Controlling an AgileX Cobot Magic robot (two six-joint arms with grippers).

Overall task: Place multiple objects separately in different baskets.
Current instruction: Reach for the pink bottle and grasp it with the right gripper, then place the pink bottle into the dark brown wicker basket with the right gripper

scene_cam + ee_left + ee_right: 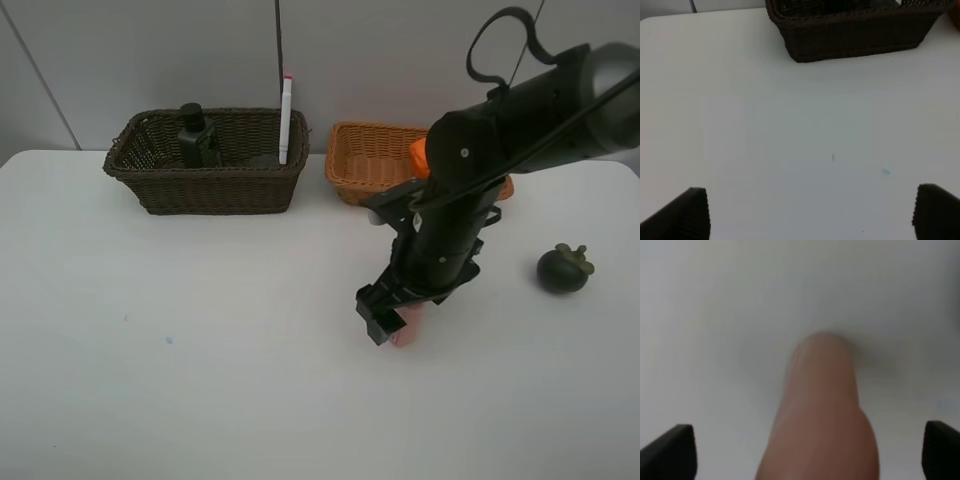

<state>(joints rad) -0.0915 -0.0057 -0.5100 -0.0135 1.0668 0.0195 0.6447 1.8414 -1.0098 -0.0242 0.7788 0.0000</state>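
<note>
The pink bottle [408, 336] lies on the white table, right of centre. My right gripper [392, 318] is low over it. In the right wrist view the bottle [822, 410] lies between the gripper's [807, 455] spread fingertips [670, 452], and the gripper is open. The dark brown basket [205, 190] at the back left holds the dark green pump bottle [195, 135] and the upright white marker [286, 118]. The tan-orange basket [365, 165] is at the back, partly behind the right arm, and a bit of something orange [418, 158] shows there. The mangosteen [565, 268] sits on the table at the right. My left gripper [812, 215] is open and empty over bare table.
The right arm [500, 130] reaches across the tan-orange basket and hides most of its inside. The left wrist view shows the dark brown basket [855, 35] ahead of the left gripper. The apple, lime and eraser are not visible.
</note>
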